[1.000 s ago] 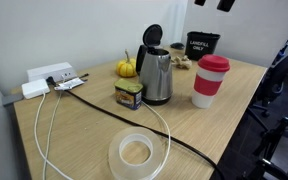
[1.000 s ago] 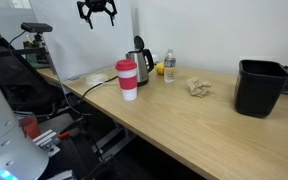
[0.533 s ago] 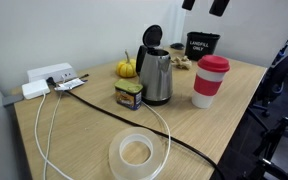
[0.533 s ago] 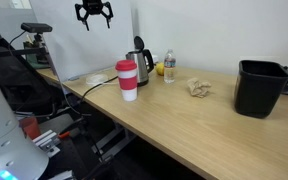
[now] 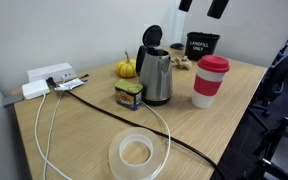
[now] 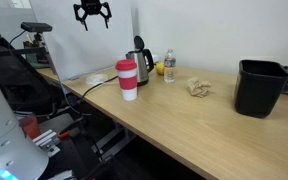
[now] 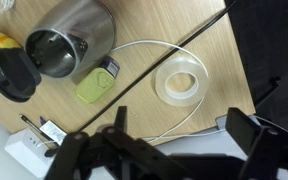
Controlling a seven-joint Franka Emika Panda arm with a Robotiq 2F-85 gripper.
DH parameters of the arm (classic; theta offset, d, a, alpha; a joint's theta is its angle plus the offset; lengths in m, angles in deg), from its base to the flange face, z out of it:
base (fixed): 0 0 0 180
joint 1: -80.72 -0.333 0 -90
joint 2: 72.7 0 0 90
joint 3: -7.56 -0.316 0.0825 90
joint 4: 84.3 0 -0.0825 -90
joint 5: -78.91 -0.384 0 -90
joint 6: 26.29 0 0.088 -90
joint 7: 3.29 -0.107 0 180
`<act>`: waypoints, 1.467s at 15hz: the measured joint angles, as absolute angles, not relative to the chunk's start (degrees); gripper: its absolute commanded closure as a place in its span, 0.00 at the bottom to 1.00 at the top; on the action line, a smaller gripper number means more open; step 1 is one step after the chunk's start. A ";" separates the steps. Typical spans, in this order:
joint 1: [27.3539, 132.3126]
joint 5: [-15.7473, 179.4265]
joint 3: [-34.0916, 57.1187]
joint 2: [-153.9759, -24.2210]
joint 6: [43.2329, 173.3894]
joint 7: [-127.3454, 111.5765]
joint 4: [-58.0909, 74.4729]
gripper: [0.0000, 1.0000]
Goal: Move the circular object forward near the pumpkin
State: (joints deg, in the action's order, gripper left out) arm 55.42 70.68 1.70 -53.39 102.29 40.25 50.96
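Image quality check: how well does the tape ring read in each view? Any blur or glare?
Wrist view: tape ring fairly sharp, pale highlights on its rim; gripper dark and out of focus. In an exterior view the tape ring is translucent, low contrast against the wooden table. In an exterior view where the gripper is silhouetted on the white wall, it can still be made out.

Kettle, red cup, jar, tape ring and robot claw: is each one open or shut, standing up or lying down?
kettle: upright, lid flipped open.
red-lidded cup: upright, lid on.
jar: upright, lid on.
tape ring: lying flat, white cable touching it.
gripper: open, empty, high in the air.
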 measured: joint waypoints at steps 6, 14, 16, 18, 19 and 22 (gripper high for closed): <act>54.91 70.72 -3.40 -64.37 103.01 44.42 43.45 0.00; 56.39 71.30 -8.11 -79.85 111.70 50.10 36.88 0.00; 56.82 71.28 -9.73 -81.44 111.82 50.95 36.90 0.00; 57.00 71.57 -11.06 -82.72 111.94 51.11 36.96 0.00; 57.04 71.84 -11.45 -83.40 112.48 51.11 36.98 0.00; 57.24 72.21 -11.65 -84.36 113.54 51.11 36.98 0.00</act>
State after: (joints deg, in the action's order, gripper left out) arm 57.24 72.21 -11.65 -84.36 113.54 51.11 36.98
